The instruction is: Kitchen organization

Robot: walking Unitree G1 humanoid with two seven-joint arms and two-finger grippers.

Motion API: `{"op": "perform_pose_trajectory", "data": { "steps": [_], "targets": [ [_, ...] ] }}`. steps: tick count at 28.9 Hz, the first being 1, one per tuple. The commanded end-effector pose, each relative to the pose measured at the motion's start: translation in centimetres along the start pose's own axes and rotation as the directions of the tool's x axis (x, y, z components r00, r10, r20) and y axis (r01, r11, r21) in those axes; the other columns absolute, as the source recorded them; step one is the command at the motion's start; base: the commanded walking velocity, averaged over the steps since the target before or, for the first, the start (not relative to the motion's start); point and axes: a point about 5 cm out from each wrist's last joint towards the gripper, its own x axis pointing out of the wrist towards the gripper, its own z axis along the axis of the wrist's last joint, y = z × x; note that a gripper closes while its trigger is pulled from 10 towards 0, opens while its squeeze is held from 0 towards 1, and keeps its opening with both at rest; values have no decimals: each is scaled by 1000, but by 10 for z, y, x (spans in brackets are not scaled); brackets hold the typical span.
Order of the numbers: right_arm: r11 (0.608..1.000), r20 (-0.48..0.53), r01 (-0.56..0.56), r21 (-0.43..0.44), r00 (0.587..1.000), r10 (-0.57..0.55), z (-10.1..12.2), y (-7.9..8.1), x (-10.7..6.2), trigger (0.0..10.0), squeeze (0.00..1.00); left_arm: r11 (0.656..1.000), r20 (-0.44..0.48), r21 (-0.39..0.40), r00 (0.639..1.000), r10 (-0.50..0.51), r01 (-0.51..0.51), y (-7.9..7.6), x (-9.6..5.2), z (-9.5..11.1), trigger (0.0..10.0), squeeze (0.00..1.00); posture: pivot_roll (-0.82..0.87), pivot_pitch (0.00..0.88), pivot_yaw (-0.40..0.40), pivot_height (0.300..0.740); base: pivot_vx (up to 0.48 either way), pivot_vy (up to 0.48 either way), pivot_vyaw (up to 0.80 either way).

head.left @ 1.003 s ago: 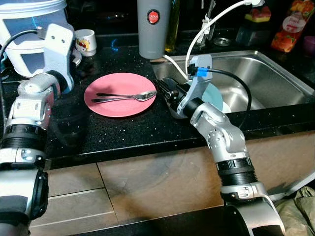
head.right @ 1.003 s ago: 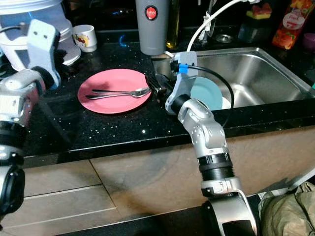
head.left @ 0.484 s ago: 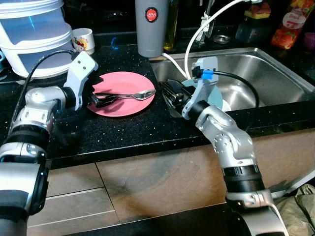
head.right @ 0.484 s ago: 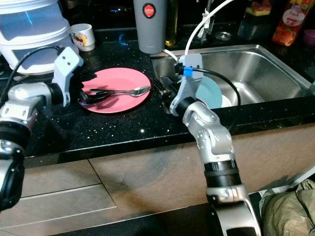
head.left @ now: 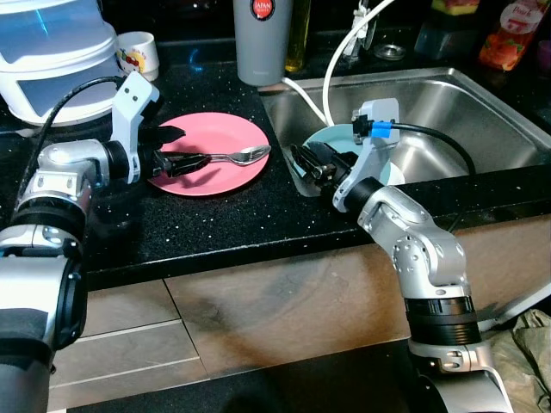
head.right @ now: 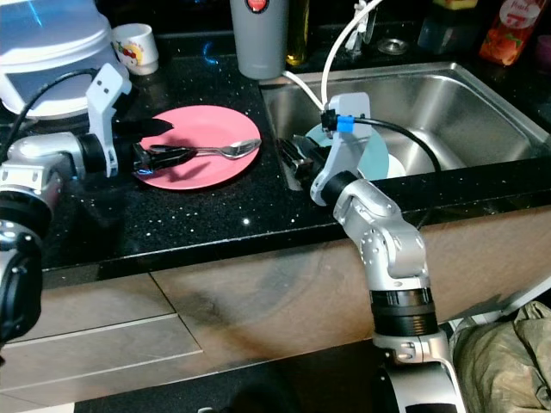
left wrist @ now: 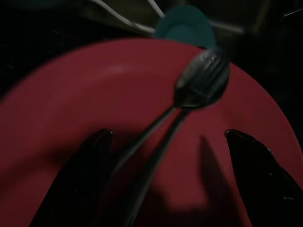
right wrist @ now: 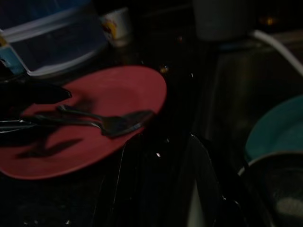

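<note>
The left gripper [head.left: 176, 151] is spread wide around the fork and spoon [head.left: 225, 157] on the pink plate [head.left: 222, 174]. The right gripper's [head.left: 303, 163] fingers are partly open. The word JAPAN is readable on the tumbler.

Black counter [head.left: 215, 219]: pink plate [head.left: 225, 170] just left of sink [head.left: 448, 120]; mug [head.left: 138, 53] and grey tumbler [head.left: 261, 39] behind plate.
</note>
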Motion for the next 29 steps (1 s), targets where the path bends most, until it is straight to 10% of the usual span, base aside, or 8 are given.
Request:
{"op": "perform_pose_trajectory", "data": {
  "steps": [1,16,17,29],
  "targets": [
    [1000,2,-6,0,1000,6,2,2,-3,10000,0,999,-40,-18,999,-31,31,-1,-1,-5,10000,0,-32,292,-5,740,0,0,0],
    [1000,-8,-2,13,1000,2,4,3,-2,10000,0,971,-334,123,930,-155,206,-9,-1,-21,10000,0,-33,291,-9,740,0,0,0],
    [1000,-8,-1,15,1000,1,4,3,-2,10000,0,971,-325,140,935,-141,195,-9,0,-18,510,0,-32,289,-11,740,0,0,0],
    [1000,0,-6,15,1000,6,7,3,1,10000,0,969,-312,156,940,-137,193,-6,-2,-11,0,0,-24,273,-12,740,0,0,0]
  ]
}}
